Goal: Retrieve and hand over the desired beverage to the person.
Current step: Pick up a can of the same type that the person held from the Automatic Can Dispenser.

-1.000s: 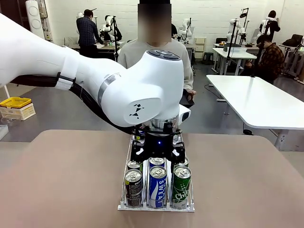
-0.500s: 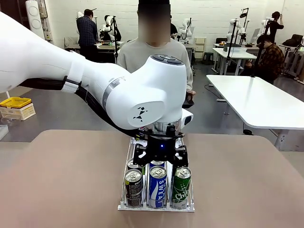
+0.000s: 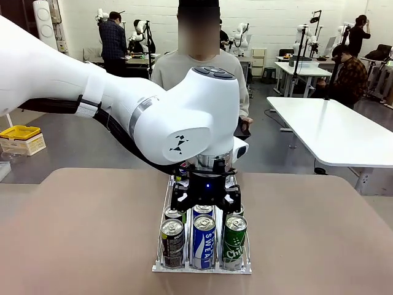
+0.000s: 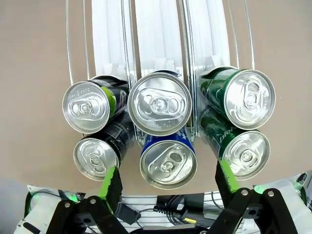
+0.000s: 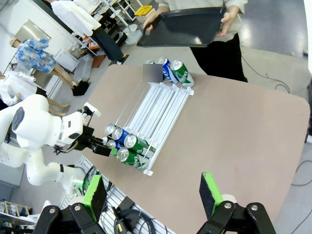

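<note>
Several beverage cans stand in a three-lane wire rack (image 3: 202, 268): a dark can (image 3: 172, 242), a blue can (image 3: 204, 239) and a green can (image 3: 234, 238) in the front row, more behind them. My left gripper (image 3: 206, 198) hangs open just above the middle lane. In the left wrist view its green fingers (image 4: 111, 179) straddle the blue can (image 4: 168, 164), not touching it. My right gripper (image 5: 152, 195) is open and holds nothing, high over the table. The person (image 3: 178, 66) stands at the far side holding a black tray (image 5: 183, 27).
More cans (image 5: 171, 71) lie at the rack's far end near the person. A white table (image 3: 334, 132) stands at the right, a yellow box (image 3: 20, 136) at the left. Bare tabletop (image 3: 80, 233) lies on both sides of the rack.
My left gripper has hardly moved. Its jaws stay open.
</note>
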{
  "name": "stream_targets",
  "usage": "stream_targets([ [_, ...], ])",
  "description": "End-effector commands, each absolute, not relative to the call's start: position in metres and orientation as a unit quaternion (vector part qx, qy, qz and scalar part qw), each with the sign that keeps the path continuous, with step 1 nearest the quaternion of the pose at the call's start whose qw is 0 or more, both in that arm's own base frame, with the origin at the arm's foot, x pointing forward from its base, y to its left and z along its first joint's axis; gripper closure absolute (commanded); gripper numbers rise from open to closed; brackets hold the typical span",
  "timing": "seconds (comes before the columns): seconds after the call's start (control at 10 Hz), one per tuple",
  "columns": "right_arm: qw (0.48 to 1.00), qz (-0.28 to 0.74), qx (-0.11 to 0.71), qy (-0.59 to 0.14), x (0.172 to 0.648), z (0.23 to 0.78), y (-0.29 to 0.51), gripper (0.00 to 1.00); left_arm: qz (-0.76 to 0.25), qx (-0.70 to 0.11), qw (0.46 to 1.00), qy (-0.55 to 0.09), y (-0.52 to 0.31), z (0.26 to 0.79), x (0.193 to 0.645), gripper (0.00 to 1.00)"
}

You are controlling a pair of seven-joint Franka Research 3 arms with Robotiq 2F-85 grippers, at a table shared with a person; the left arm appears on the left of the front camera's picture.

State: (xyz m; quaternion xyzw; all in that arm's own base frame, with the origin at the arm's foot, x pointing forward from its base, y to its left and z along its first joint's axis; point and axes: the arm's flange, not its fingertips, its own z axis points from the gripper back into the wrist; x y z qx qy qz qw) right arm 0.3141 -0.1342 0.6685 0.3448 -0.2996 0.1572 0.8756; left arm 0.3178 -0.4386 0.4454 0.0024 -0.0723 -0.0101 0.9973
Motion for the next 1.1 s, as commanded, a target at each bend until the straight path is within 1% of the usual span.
stream_targets([
  [0.0,0.866,0.167,0.359,-0.307,0.316,0.668,-0.134,0.0,0.001,0.003,0.997,-0.074,-0.436,0.438,0.314,0.0],
  [0.8,0.866,0.167,0.359,-0.307,0.316,0.668,-0.134,0.0,0.003,-0.002,0.998,-0.057,-0.437,0.42,0.323,0.0],
  [0.9,0.866,0.167,0.359,-0.307,0.316,0.668,-0.134,0.0,-0.001,-0.009,0.998,-0.063,-0.436,0.42,0.323,0.43],
  [1.0,0.866,0.167,0.359,-0.307,0.316,0.668,-0.134,0.0,0.0,-0.007,0.998,-0.063,-0.436,0.422,0.323,0.55],
])
